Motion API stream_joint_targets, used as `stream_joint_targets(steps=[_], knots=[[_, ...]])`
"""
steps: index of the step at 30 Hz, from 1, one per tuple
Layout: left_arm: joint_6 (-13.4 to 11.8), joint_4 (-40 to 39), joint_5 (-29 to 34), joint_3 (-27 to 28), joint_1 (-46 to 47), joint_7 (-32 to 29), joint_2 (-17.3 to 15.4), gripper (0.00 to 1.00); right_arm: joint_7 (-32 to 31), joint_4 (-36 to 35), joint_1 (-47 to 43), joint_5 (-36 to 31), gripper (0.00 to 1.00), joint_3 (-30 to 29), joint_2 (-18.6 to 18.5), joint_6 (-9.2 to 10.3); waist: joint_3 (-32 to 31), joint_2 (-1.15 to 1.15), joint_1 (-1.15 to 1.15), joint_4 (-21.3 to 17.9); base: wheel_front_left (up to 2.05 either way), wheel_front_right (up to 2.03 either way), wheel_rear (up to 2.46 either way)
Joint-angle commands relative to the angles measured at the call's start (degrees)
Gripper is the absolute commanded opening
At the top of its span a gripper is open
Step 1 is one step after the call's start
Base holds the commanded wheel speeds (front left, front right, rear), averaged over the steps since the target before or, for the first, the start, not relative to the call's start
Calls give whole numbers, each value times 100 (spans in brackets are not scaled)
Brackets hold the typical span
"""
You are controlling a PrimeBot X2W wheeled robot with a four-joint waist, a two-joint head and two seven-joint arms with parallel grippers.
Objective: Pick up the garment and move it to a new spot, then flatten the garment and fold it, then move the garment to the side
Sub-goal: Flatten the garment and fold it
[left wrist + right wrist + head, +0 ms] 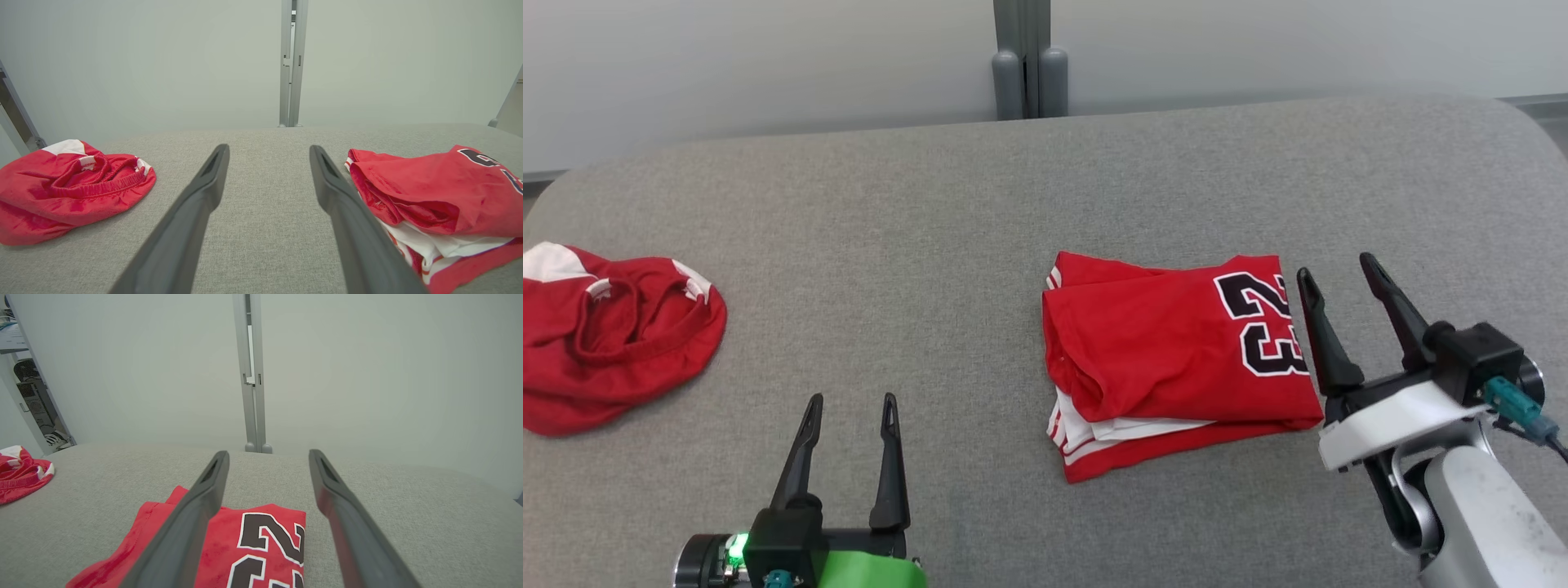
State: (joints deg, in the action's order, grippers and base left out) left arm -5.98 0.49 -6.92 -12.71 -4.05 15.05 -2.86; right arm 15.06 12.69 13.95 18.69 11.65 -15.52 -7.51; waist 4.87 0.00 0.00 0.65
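A red jersey with a black number 23, the garment, lies folded on the grey table right of centre; white and red striped layers stick out at its near edge. It also shows in the left wrist view and the right wrist view. My right gripper stands open just off the garment's right edge, above the table, with nothing between its fingers. My left gripper is open over bare table near the front, left of the garment, holding nothing.
A second red piece of clothing with white patches and an elastic waistband lies crumpled at the table's left edge, also in the left wrist view. A grey post stands behind the table against a pale wall.
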Motion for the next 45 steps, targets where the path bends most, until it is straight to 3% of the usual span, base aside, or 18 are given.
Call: stream_joint_targets(steps=[1, 13, 45], knots=[[32, 0, 12, 55, -149, 17, -8, 100, 10, -118, -227, -144, 100, -50, 74, 5, -248, 0, 0, -188, 0, 0, 0], [87, -248, 54, 275, -576, 17, -8, 100, 13, -816, -1446, -739, 100, -434, 688, 6, -709, 0, 0, -230, 0, 0, 0], [52, -244, 149, 357, -750, 17, -7, 100, 14, -651, -1630, -674, 100, -311, 818, 6, -825, 0, 0, -198, 0, 0, 0]])
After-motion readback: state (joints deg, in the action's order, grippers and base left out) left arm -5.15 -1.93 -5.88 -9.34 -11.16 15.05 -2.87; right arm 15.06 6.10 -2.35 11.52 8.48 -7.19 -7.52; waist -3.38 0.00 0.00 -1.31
